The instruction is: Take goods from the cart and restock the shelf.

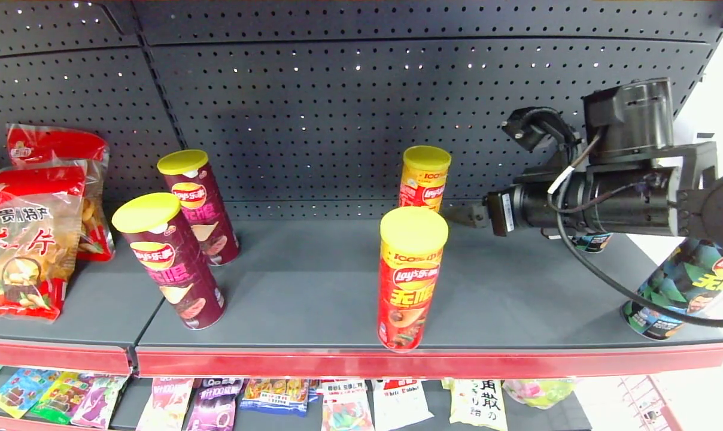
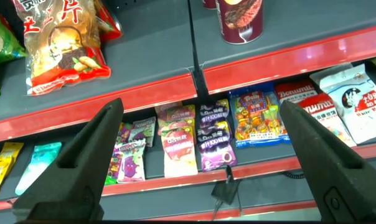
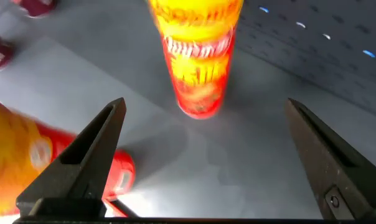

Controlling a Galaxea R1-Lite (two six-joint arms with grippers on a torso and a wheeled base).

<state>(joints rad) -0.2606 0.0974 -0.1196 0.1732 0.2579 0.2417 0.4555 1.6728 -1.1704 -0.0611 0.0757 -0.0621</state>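
Note:
On the grey shelf (image 1: 313,281) stand two red-and-yellow chip cans, one at the front (image 1: 410,278) and one behind it (image 1: 424,178). Two maroon cans with yellow lids (image 1: 173,260) (image 1: 199,206) stand to their left. My right gripper (image 1: 464,214) is at shelf height, just right of the rear red can, open and holding nothing. The right wrist view has its fingers (image 3: 88,162) spread before an upright red can (image 3: 197,62), with another red can (image 3: 45,165) off to one side. My left gripper (image 2: 200,162) is open and empty in front of the shelf's red edge (image 2: 269,65).
Snack bags (image 1: 32,239) lean at the shelf's left end. A dark teal can (image 1: 679,287) stands at the right end under my right arm. Small packets (image 1: 278,398) fill the lower shelf. A perforated back panel (image 1: 337,120) closes the rear. Bare shelf lies between the cans.

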